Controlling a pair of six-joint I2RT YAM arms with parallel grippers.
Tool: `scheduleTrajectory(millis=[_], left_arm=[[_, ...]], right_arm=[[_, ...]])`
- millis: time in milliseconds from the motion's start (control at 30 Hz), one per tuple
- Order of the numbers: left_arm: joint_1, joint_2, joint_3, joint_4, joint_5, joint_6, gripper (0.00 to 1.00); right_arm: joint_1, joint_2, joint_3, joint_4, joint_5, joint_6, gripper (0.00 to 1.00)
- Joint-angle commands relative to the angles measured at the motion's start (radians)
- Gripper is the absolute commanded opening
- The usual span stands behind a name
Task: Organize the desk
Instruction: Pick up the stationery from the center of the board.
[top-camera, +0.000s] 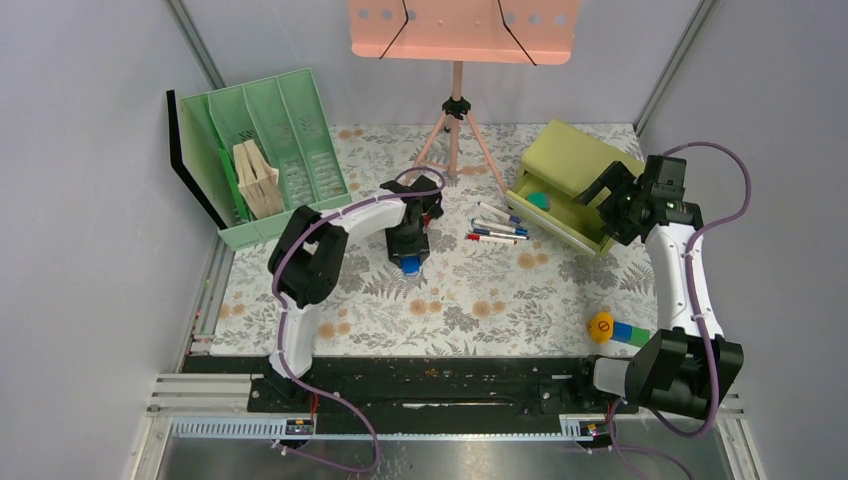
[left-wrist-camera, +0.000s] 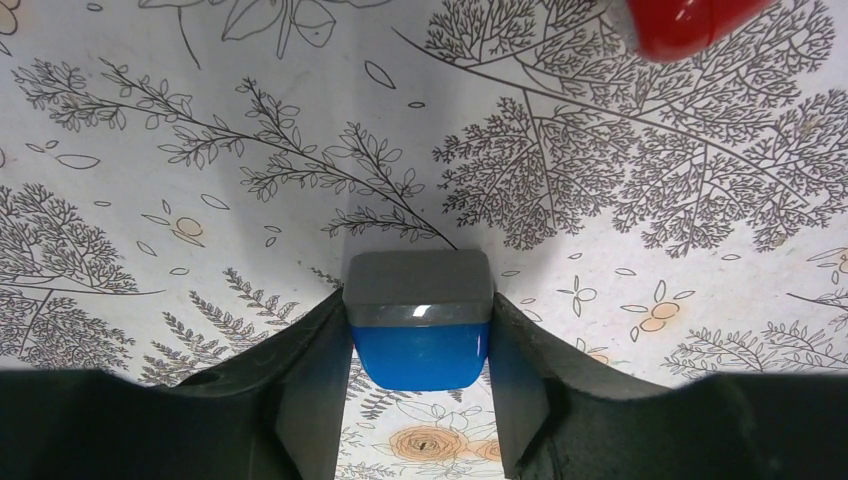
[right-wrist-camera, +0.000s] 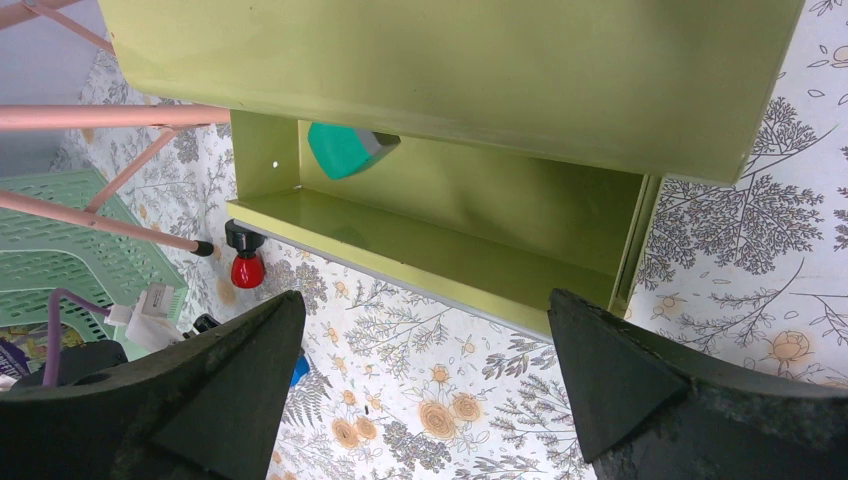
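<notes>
Our left pincer (left-wrist-camera: 418, 300) pinches a glossy, round-cornered blue block (left-wrist-camera: 418, 345) left of the olive drawer (right-wrist-camera: 450, 250); our right pincer (right-wrist-camera: 425, 300) gapes by it. The floral counter's (top-camera: 450, 300) long axis runs left-right.

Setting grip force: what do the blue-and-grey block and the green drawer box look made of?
Blue-and-grey block: smooth, glossy, likely plastic or rubber; a highlight glints on it. Green drawer box: probably painted sheet metal; thin, sharply folded walls, satin sheen.

Desk (top-camera: 470, 290): tripod legs (top-camera: 437, 135) seemingly near pens (top-camera: 497, 228)
</notes>
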Motion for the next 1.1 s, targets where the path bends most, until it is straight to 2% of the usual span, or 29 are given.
scheduleTrajectory(millis=[0,200,267,700,900,967,1067], left_arm=[[0.005,0.009,0.005,-0.018,-0.004,0.000,0.31],[0.005,-0.001,-0.010,-0.017,0.001,0.001,0.15],[0.005,-0.012,-0.012,-0.013,0.010,0.008,0.00],[0.003,-0.223,-0.127,0.156,0.173,0.012,0.00],[0.004,-0.353,-0.287,0.413,0.371,-0.015,0.00],[0.004,-0.387,-0.355,0.554,0.473,-0.048,0.00],[0.004,-0.427,-0.476,0.848,0.613,-0.150,0.00]], right_arm=[[-0.002,0.005,0.045,0.022,-0.012,-0.004,0.99],[-0.002,0.002,0.040,0.022,-0.015,-0.004,0.99],[-0.002,0.002,0.040,0.022,-0.020,0.000,0.99],[-0.002,0.004,0.033,0.022,-0.055,0.017,0.99],[-0.002,-0.001,0.024,0.023,-0.068,0.029,0.99],[-0.002,-0.002,0.019,0.024,-0.070,0.035,0.99],[-0.002,-0.006,0.011,0.028,-0.075,0.043,0.99]])
